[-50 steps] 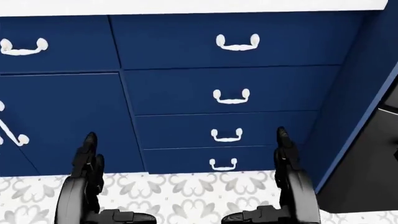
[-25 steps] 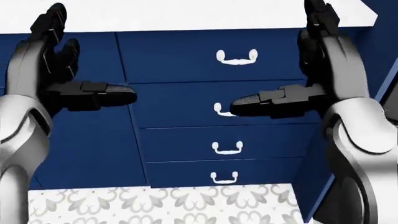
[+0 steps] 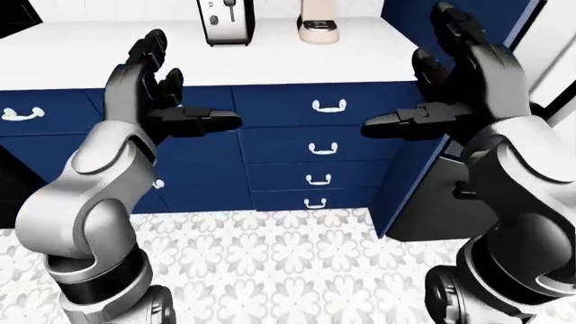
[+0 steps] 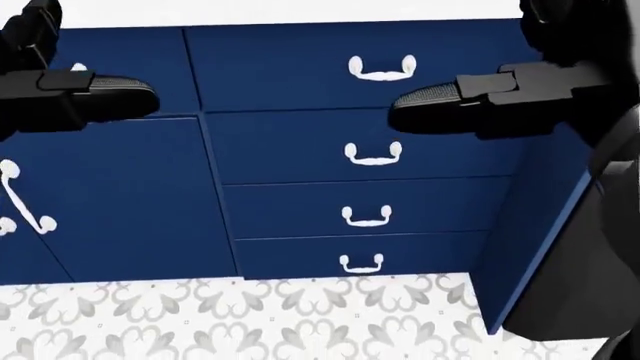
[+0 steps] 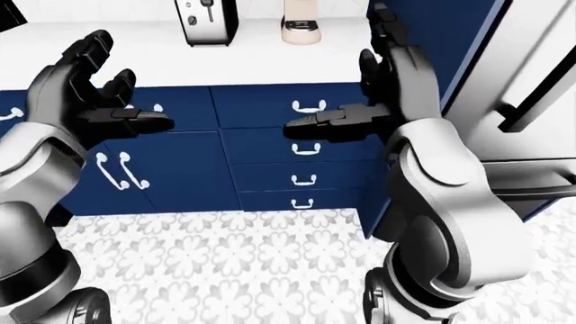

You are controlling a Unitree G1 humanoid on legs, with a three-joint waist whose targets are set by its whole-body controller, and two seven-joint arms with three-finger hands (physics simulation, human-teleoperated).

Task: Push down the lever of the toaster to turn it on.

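Observation:
The silver toaster (image 3: 225,21) stands on the white counter (image 3: 297,61) at the top of the left-eye view, with its black lever (image 3: 232,9) on the side facing me. It also shows in the right-eye view (image 5: 205,21). My left hand (image 3: 180,91) is open and empty, held up before the blue cabinets below the counter edge, well short of the toaster. My right hand (image 3: 419,81) is open and empty at the same height, to the right. In the head view parts of both hands and of my right forearm show.
A beige appliance (image 3: 319,25) stands on the counter right of the toaster. Blue drawers with white handles (image 4: 373,154) lie straight ahead. A tall blue panel (image 3: 405,169) and a steel fridge (image 5: 540,81) are at right. Patterned tile floor (image 3: 297,250) lies below.
Both hands have risen from near the floor to just under counter height, still open. The head view has shifted slightly up and down.

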